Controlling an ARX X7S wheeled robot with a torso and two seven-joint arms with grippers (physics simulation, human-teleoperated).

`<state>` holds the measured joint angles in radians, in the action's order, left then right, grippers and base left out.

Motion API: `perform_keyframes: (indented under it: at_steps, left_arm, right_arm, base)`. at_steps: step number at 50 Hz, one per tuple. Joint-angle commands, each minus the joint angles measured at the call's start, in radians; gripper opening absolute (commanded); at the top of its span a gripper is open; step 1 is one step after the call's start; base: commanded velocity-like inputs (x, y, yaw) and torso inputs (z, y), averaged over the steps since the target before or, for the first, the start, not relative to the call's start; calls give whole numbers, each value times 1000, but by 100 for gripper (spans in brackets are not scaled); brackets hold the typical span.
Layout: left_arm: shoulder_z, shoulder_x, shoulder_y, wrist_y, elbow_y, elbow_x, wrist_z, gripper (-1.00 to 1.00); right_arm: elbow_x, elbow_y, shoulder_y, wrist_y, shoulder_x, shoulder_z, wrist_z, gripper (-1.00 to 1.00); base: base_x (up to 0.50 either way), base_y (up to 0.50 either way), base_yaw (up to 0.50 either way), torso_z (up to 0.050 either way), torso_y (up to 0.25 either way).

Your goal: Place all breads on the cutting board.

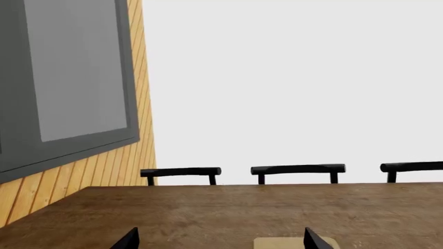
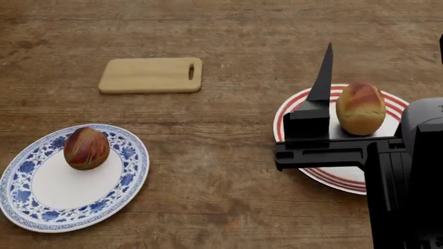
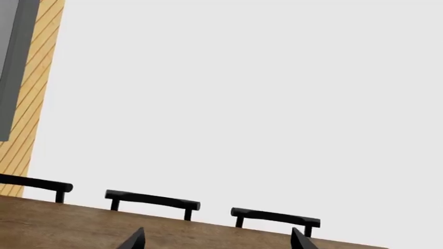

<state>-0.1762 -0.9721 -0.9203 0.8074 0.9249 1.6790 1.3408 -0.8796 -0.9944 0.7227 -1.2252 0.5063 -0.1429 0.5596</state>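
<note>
One golden loaf (image 2: pixel 360 108) just beside right end effector (image 2: pixel 346 67), apart.

A brown wooden table (image 2: pixel 229 171) with visible grain is filling the head view. A blue-and-white patterned round plate (image 2: pixel 41 199) is sitting on it at the near left; a white round plate with red rim stripes (image 2: pixel 339 179) is sitting at the right, well apart from the first. In the left wrist view, three black chair backs (image 1: pixel 298 169) are showing just above the table's far edge, a yellow-tan slatted wall (image 1: pixel 142 104) is running alongside, and a grey-framed window (image 1: pixel 69 78) is set in it. Beyond the chairs, a plain pale background (image 3: pixel 242 104) is filling the right wrist view.
</note>
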Motion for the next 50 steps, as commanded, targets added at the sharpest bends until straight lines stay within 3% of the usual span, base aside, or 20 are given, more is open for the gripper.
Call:
perform_keyframes:
  at_steps: [1,16,50]
  left_arm:
    - [6,-6,12,-7,3,-1,-1,100]
    - [0,-5,-2,-3,-4,-2,-8,100]
    - [13,-20,21,-19,7,-1,-5,100]
  right_arm:
    - [-17,3,-3,15,12,8,15,100]
    - [-42,8,2,39,18,16,33,100]
    - [-102,6,-10,67,57,20,80,100]
  base:
    - [184,160,0,0,0]
    - [184,149,0,0,0]
    - [198,2,0,0,0]
